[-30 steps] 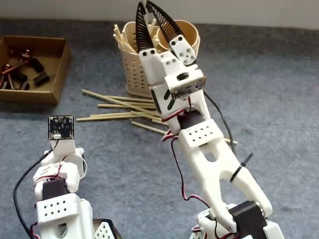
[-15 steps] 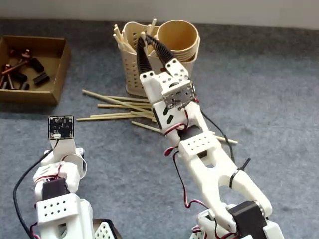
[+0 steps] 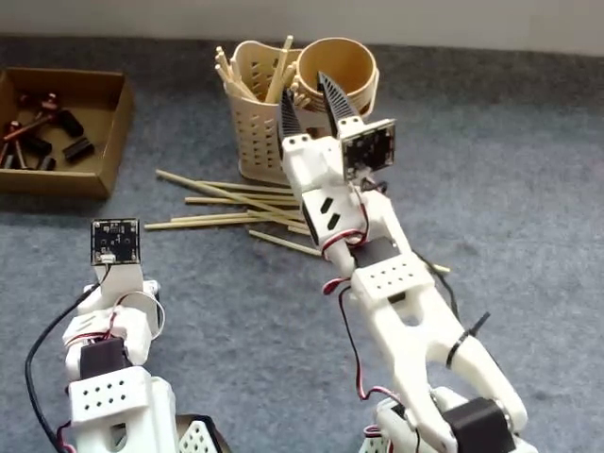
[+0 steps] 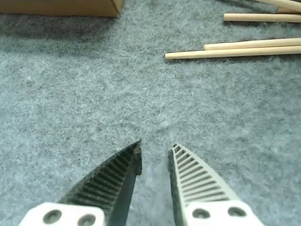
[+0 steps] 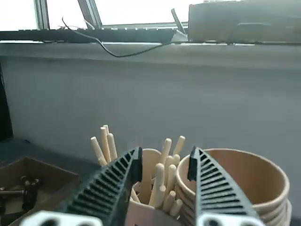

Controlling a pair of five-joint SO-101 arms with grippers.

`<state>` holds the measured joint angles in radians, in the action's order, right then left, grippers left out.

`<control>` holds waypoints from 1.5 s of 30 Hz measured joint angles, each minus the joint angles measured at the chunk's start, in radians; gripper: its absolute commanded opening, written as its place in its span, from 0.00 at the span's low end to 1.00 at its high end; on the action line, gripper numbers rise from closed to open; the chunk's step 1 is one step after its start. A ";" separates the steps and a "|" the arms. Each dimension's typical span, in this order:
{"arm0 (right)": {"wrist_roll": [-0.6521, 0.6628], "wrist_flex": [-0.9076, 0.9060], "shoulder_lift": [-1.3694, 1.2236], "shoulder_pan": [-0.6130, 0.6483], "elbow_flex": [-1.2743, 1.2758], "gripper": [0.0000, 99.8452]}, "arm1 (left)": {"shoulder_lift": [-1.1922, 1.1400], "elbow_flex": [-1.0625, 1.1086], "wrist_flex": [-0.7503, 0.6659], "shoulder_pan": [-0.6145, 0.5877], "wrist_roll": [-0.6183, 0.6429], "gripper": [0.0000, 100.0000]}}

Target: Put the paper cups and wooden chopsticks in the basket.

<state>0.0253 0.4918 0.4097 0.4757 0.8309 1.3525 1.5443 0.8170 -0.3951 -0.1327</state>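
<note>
Right end effector (image 3: 303,85): raised at the far edge of the bench (image 3: 528,189), just near-side of the basket (image 3: 250,132). Its fingers are spread and hold nothing. In the right wrist view the same end effector (image 5: 164,155) is level with the basket's rim, and its open jaws frame the basket's contents.

Left end effector (image 4: 156,146): low over the bench surface near the near-left corner. Its fingers are slightly parted and empty.

Basket: upright at the middle of the far edge. Several wooden chopsticks (image 3: 276,77) stand in it with their ends above the rim.

Paper cups (image 3: 342,64): a nested stack, upright, touching the basket's right side. The arm hides the lower part of the stack, so I cannot tell whether it sits inside the basket.

Loose chopsticks (image 3: 226,203): a scattered group lying flat on the bench, just on the near side of the basket. Some cross one another, and one passes under the right arm. Their ends show in the left wrist view, well apart from the left end effector.

Cardboard box (image 3: 66,132): at the far-left corner, open, holding small dark parts.
</note>
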 measured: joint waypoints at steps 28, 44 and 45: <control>-0.008 -0.984 0.586 0.092 0.006 0.12 | 0.000 0.000 0.000 0.000 0.000 0.10; 0.123 -1.146 0.347 0.241 0.006 0.11 | 0.000 0.000 0.000 0.000 0.000 0.10; 0.140 -1.146 0.299 0.241 0.006 0.11 | 0.000 0.000 0.000 0.000 0.000 0.10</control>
<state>0.1649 -0.6544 0.7089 0.7165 0.8370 1.3525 1.5443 0.8170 -0.3951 -0.1327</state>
